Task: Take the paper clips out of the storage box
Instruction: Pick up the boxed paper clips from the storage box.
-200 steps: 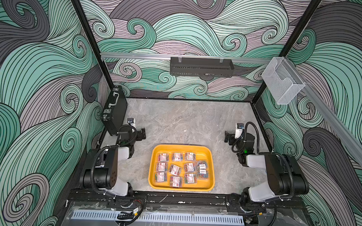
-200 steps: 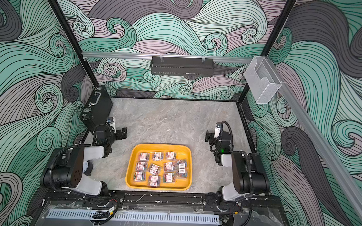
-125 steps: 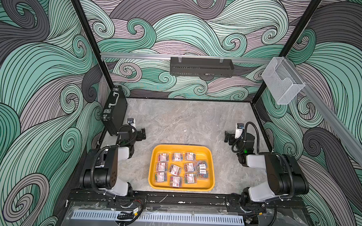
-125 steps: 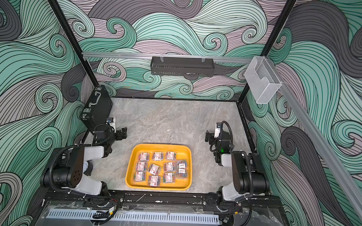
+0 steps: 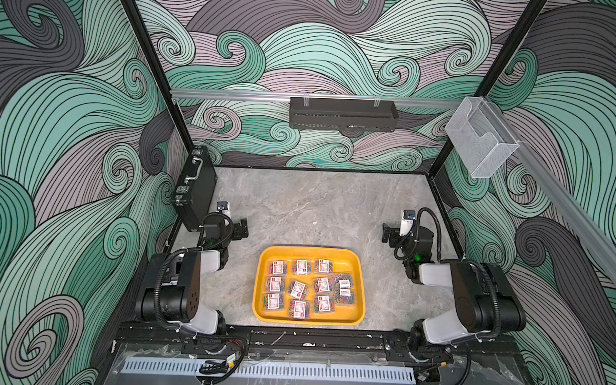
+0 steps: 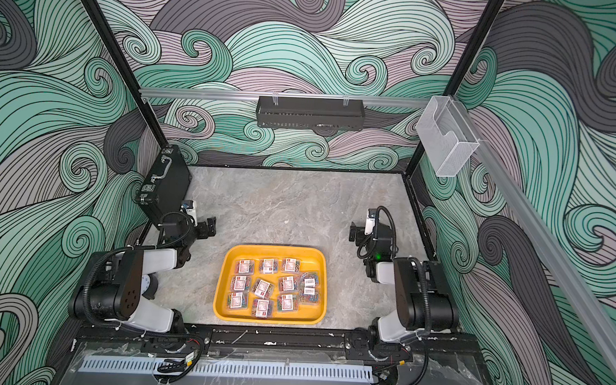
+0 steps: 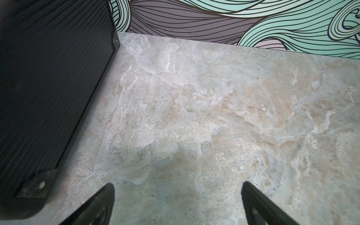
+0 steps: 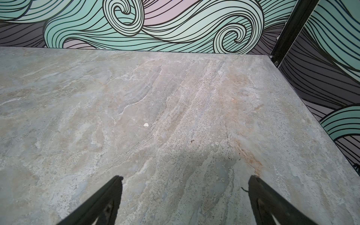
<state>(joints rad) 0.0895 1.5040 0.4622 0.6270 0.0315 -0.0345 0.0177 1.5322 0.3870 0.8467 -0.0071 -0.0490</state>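
Evidently nothing has moved over the last moment: the shallow yellow-orange plastic storage box (image 5: 257, 287) sits at the front middle of the grey marbled desk (image 5: 316, 207). All the small clear plastic boxes of multicoloured paper clips (image 5: 298, 290) lie inside it, so the unloading has apparently not begun. Both arms are folded back near their bases, one on either side of the storage box and apart from it. The left end effector (image 5: 241, 229) hangs low just beside the black briefcase (image 5: 194, 186) that stands on edge by the wall, its jaws spread wide and empty over bare desk. The right end effector (image 5: 388, 235) mirrors it, jaws likewise wide apart and holding nothing. A reach toward the storage box looks like the next need.
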